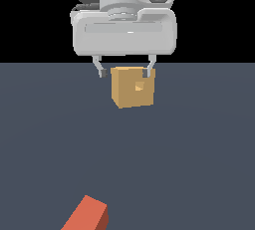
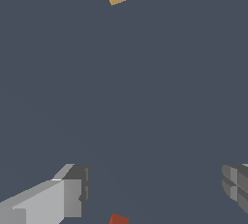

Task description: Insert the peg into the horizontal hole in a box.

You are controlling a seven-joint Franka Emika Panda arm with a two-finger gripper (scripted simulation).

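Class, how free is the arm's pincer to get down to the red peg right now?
Probably free: the pincer is open and empty, nothing lies between it and the peg, and the box sits apart from it.

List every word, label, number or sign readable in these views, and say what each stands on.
None: no text, label, number or sign shows in either view.
The box, its hole, the peg, the tool and the floor are all plain, unmarked surfaces.
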